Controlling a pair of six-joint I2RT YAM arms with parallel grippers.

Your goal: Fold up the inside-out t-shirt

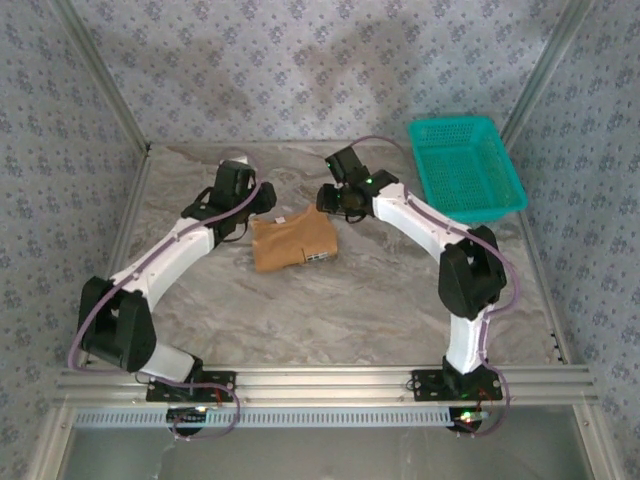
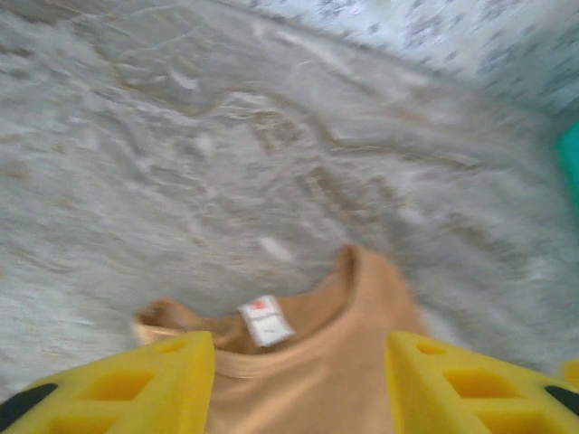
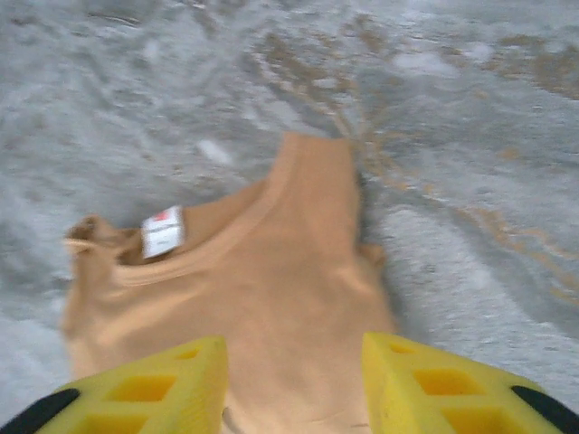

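The inside-out t-shirt [image 1: 293, 243] lies folded into a small orange-tan bundle in the middle of the marble table. Its collar, with a white neck tag [image 2: 265, 320], faces the far side, and a small label [image 1: 318, 256] shows near its front right corner. My left gripper [image 1: 252, 212] hovers at the bundle's far left corner. In the left wrist view the left gripper [image 2: 298, 362] is open, its yellow fingers [image 2: 163, 380] apart over the collar. My right gripper [image 1: 332, 200] is at the far right corner. In its own wrist view the right gripper [image 3: 294, 357] is open above the flat cloth [image 3: 271, 289], gripping nothing.
A teal plastic basket [image 1: 465, 165] stands at the back right of the table. Patterned walls and aluminium frame posts [image 1: 110, 100] close in the back and sides. Bare marble [image 1: 330, 320] stretches between the shirt and the arm bases.
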